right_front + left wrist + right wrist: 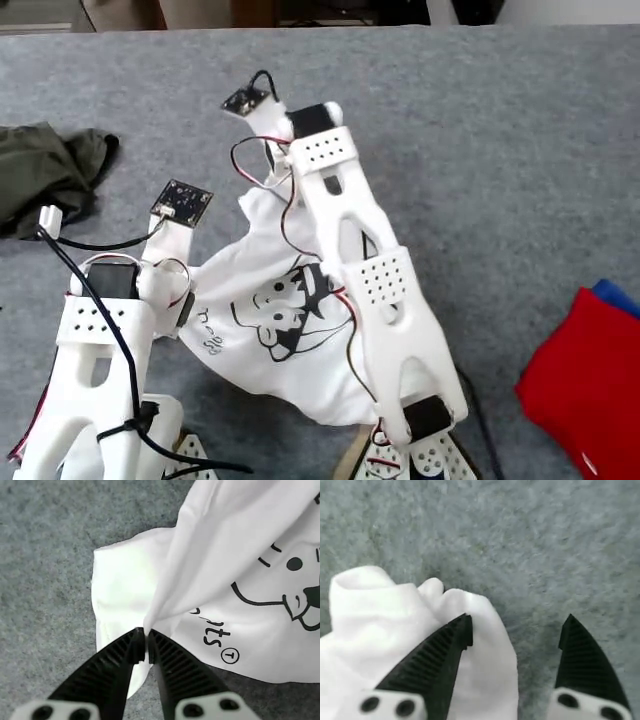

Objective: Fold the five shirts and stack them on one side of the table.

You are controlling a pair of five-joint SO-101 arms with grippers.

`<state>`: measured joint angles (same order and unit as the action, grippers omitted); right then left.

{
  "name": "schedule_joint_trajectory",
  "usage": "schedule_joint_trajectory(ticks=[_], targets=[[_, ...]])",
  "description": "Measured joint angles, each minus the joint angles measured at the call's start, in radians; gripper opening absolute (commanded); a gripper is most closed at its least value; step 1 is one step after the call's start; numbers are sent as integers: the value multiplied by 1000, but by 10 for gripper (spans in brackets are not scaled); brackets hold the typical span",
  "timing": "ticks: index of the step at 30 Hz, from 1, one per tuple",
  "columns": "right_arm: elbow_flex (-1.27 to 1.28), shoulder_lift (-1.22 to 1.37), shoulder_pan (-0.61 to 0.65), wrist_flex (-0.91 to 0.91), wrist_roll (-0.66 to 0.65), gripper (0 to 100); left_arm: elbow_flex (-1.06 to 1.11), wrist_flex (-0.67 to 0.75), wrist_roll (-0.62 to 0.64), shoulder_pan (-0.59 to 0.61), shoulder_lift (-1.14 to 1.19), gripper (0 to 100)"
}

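While left end effector (pixel 146 645) is pinched tight on a ridge of the white shirt (pixel 240 555), crumpled on the worktop (pixel 500 150) toward its near edge, right end effector (pixel 517 626) gapes wide, empty, over a bunched edge. Clamp that first, then spread to flatten.

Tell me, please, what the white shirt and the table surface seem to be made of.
White shirt: soft matte knit, probably cotton; it drapes and creases where the left hand pinches it. Table surface: grey felt or short-pile carpet, judging by its fuzzy, mottled texture.
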<state>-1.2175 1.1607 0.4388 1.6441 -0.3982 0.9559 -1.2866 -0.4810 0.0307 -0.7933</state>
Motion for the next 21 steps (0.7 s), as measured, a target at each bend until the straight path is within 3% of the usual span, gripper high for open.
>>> schedule_joint_trajectory(ticks=[4,9,21], targets=[[-2,31,-2,34,0,248,0,0,0,0,0,19],[-11,37,2,43,-12,0,0,0,2,0,0,19],[-362,40,-80,89,11,5,0,74,48,0,0,19]])
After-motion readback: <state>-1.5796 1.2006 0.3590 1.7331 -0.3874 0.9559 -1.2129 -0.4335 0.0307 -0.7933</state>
